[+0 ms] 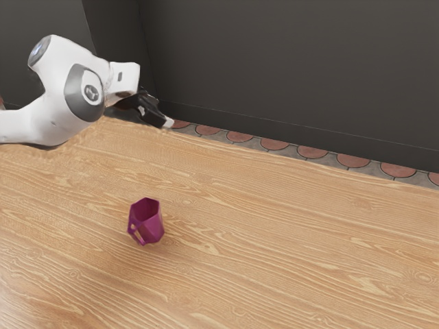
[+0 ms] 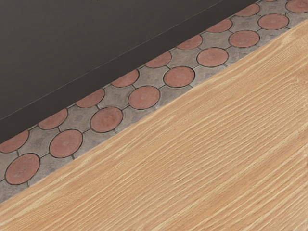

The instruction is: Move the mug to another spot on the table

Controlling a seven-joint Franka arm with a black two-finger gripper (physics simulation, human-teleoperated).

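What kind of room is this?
Probably a plain indoor workroom, though it's hard to be sure: a wooden table holds one purple mug, the floor has round red tiles, and the wall behind is dark.

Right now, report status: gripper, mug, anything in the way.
Copy. The gripper hangs over the far edge of the table, well apart from the mug. The mug sits free on the wood. Only bare wood between them.

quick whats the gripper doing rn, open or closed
Gripper: cannot be told open or closed; not on the mug, which sits apart on the table.
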